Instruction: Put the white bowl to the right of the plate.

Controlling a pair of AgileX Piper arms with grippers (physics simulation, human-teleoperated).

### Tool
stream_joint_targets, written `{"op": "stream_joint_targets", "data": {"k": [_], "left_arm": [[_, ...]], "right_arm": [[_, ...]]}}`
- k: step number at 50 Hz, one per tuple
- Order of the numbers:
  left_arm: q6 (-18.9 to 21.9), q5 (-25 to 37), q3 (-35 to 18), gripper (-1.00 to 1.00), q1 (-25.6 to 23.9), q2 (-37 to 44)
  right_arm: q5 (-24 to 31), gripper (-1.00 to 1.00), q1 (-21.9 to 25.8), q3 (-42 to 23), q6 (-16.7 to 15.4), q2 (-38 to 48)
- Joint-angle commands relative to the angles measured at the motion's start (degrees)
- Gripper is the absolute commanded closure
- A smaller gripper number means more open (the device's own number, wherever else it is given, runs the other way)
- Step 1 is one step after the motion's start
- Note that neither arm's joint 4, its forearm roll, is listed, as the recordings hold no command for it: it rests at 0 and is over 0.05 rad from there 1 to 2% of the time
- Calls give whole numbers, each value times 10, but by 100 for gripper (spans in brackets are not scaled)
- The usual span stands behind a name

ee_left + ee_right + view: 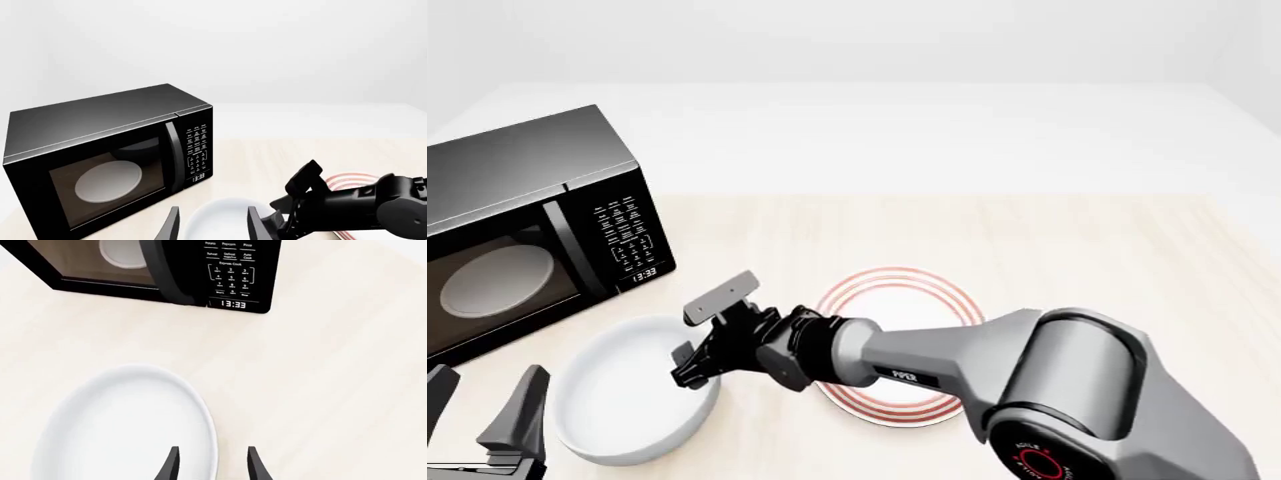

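Sat at about 8 o'clock on the table in the front view: the white bowl, left of the plate and near the front of the microwave, so on the wrong side for the goal. Reached across over the plate from 4 o'clock: the right gripper, jaws apart and straddling the bowl's near-right rim, one finger over the inside and one outside, as the right wrist view showed around the bowl rim. Not yet closed, by the look of it. Waited low at 7 o'clock, fingers apart and holding nothing: the left gripper.

Judged the step in hand to be the rim pinch. Best done by sinking a little deeper so the rim seated well between the pads, closing firmly against the glossy wall, then lifting clear before swinging over the plate toward 3 o'clock. Risk: slipping or tipping from a shallow one-edge hold.
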Motion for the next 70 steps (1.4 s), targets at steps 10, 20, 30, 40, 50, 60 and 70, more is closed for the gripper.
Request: {"op": "stream_joint_targets", "data": {"k": [10,20,30,40,50,60,70], "left_arm": [[0,0,0,-100,0,0],[0,0,0,-100,0,0],[0,0,0,-100,0,0],[0,0,0,-100,0,0],[0,0,0,-100,0,0],[0,0,0,-100,0,0],[0,0,0,-100,0,0]], "right_arm": [[-3,100,0,5,-1,-2],[-6,100,-7,23,-6,-28],[4,100,-8,55,-29,-108],[3,100,-17,82,-42,-153],[-10,100,-55,129,-41,-198],[-37,100,-105,197,-42,-244],[-48,100,-163,263,-49,-304]]}}
